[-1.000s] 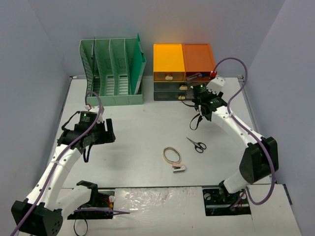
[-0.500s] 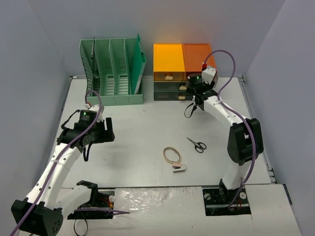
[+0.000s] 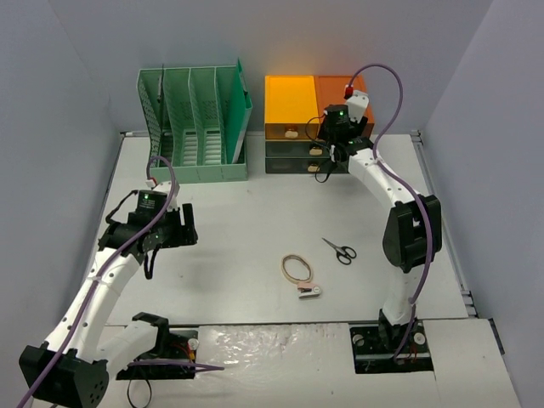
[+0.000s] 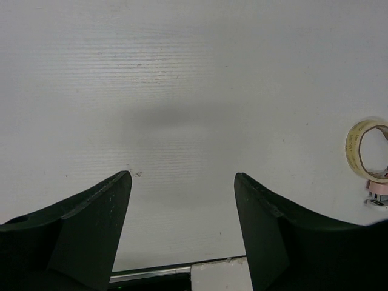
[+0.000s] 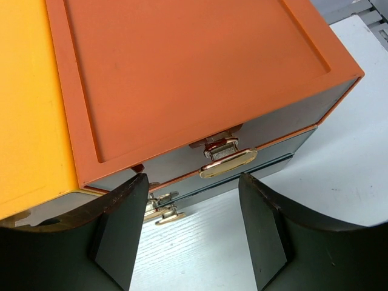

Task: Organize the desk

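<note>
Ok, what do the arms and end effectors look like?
Both arms, left arm and right arm, have white links with black joint housings and a purple cable looping along each. A small green light glows near each wrist; the right wrist carries a red tab. The left end effector and right end effector have two dark, matte, wedge-shaped fingers each.

Mint-green file rack (image 3: 194, 123); orange drawer unit (image 3: 293, 102) (gold handles (image 5: 228, 162)); off-white desk (image 3: 246, 221).

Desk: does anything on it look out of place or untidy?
Yes. The scissors, a tape roll and a small pinkish item lie loose on the open desk, outside the green rack and the drawer unit. Nothing looks spilled or damaged.
</note>
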